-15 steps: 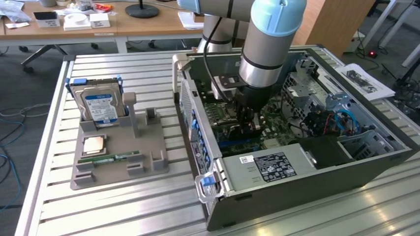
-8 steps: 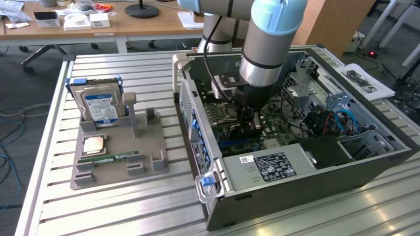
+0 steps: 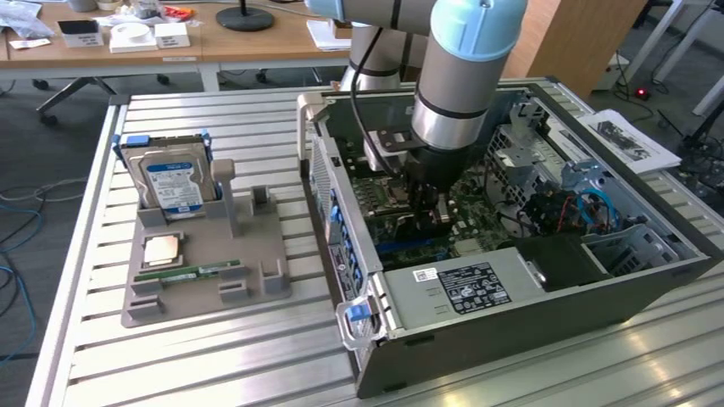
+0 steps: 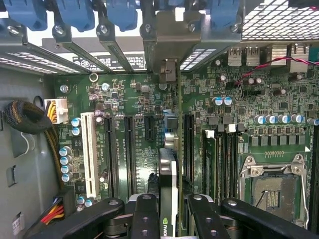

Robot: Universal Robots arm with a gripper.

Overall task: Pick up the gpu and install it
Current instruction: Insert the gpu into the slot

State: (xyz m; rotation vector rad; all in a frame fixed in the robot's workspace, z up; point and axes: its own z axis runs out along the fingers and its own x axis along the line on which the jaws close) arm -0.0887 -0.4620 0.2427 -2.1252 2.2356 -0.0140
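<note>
My gripper point(image 3: 428, 219) reaches down inside the open computer case point(image 3: 633, 280), over the green motherboard point(image 4: 124, 99). In the wrist view the gpu point(image 4: 168, 179) stands edge-on between my black fingers point(image 4: 144, 214), and the gripper point(image 4: 170, 219) is shut on it. The card runs along an expansion slot in the middle of the board, between the long black slots point(image 4: 128, 149) and the memory slots point(image 4: 224, 159). Its metal bracket end point(image 4: 168, 69) lies at the case's rear slot openings. Whether the card's edge sits in the slot is hidden.
A grey holder point(image 3: 203, 263) at the exterior view's left carries a hard drive with a blue label point(image 3: 175, 182), a square chip point(image 3: 162, 248) and a green memory stick point(image 3: 190, 274). Blue clips point(image 4: 75, 12), the CPU socket point(image 4: 271, 184) and cable bundles point(image 4: 30, 119) surround the card.
</note>
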